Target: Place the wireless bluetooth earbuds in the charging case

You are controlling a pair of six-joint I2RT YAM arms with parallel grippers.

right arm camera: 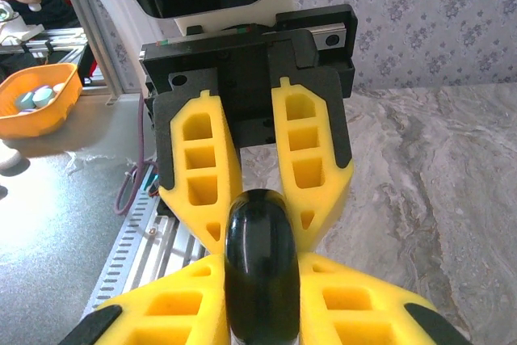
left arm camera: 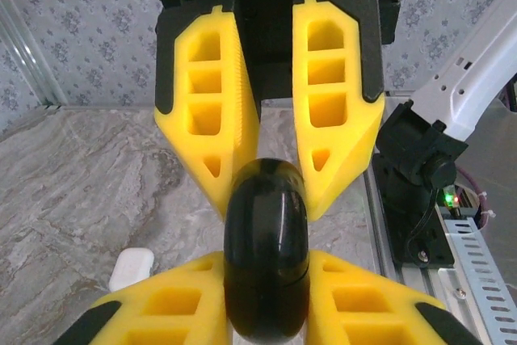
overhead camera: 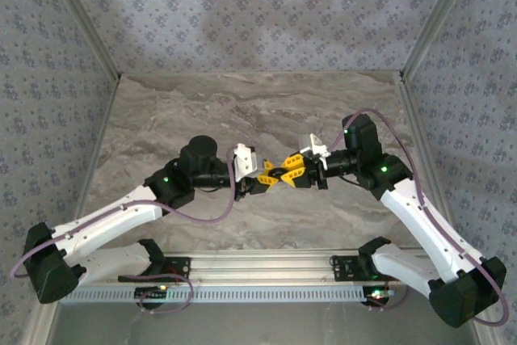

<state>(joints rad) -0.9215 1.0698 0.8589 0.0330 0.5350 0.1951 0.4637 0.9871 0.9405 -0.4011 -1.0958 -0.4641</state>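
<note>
The left gripper (overhead camera: 268, 177) comes in from the left and is clamped on the charging case (left arm camera: 266, 256), a glossy black rounded shell standing on edge. The right gripper (overhead camera: 291, 172) meets it from the case's right side, and its yellow fingers also pinch the case.

From above, the two sets of fingertips sit nose to nose over the middle of the marbled table (overhead camera: 242, 111). At that range the case between them is just a small dark shape.

The left wrist camera supplies what the overhead view lacks. Its own fingers flank the lower half of the case, and the right gripper's fingers close on the upper end from beyond. To the left of the case in this view, down on the table, lies a small white rounded object (left arm camera: 132, 268). To the right of the case is the right arm's black joint (left arm camera: 420, 159) with a green light by the table edge.

The right wrist camera shows the same grip mirrored, with its own fingers low around the case and the left gripper's fingers on either side of the far end. Well to the left of the case here, off the table, an orange bowl (right arm camera: 32, 115) holds a few pale items. A perforated cable strip (right arm camera: 129, 260) runs below and left of the case. To the case's right there is bare marbled table.
</note>
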